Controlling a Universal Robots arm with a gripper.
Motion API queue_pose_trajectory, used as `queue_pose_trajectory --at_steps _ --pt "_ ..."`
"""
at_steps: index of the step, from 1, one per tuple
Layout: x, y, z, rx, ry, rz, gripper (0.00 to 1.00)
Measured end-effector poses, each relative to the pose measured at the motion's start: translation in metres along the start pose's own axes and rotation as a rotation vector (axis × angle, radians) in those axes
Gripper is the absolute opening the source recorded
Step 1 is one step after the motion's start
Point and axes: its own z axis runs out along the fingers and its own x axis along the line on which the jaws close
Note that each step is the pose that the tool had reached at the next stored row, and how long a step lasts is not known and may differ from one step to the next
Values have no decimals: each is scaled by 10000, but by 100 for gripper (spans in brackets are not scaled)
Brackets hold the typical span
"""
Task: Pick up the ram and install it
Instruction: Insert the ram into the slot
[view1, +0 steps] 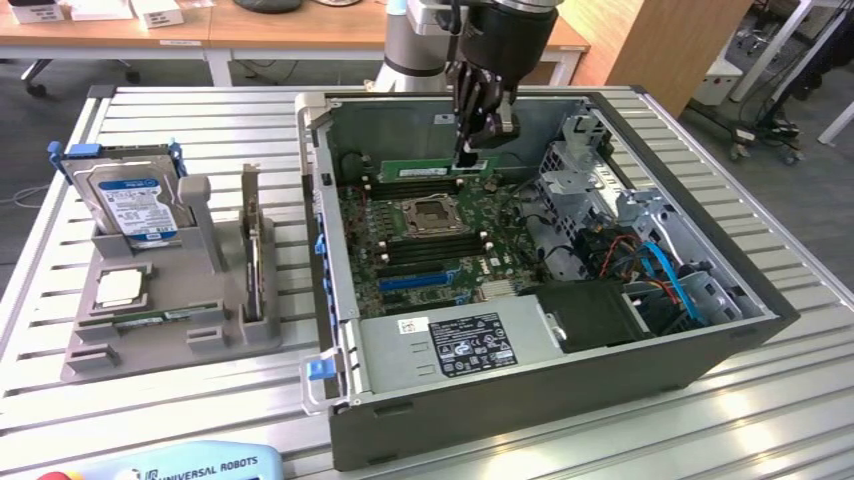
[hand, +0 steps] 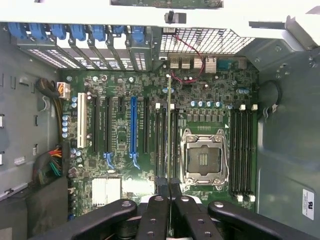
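Slatted tabletop (view1: 200, 120) carries one open computer case (view1: 534, 400), one hard drive (view1: 127, 205) and one processor chip (view1: 120, 288). At the exterior view's upper centre, one gripper (view1: 471, 150) is clamped on one ram (view1: 420, 171) over the motherboard (view1: 427, 245).

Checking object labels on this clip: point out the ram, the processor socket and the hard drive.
ram (view1: 424, 170): exterior view, flat green face.
processor socket (hand: 204, 159): wrist view, centre of the socket.
hard drive (view1: 134, 204): exterior view, blue-white label.
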Motion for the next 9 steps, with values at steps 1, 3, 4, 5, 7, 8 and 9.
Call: queue_pose_trajectory --at_steps 1,3,4,5,7,8,9 --pt "0 0 5 -1 -26 2 11" --pt "0 -1 18 0 -95 1 11" --pt "1 -1 26 0 -126 0 11" --pt "0 -1 27 -1 -134 1 11" --pt "0 -1 27 0 -135 0 11" --pt "0 -1 27 -1 -135 0 11" --pt "0 -2 27 0 -135 0 11"
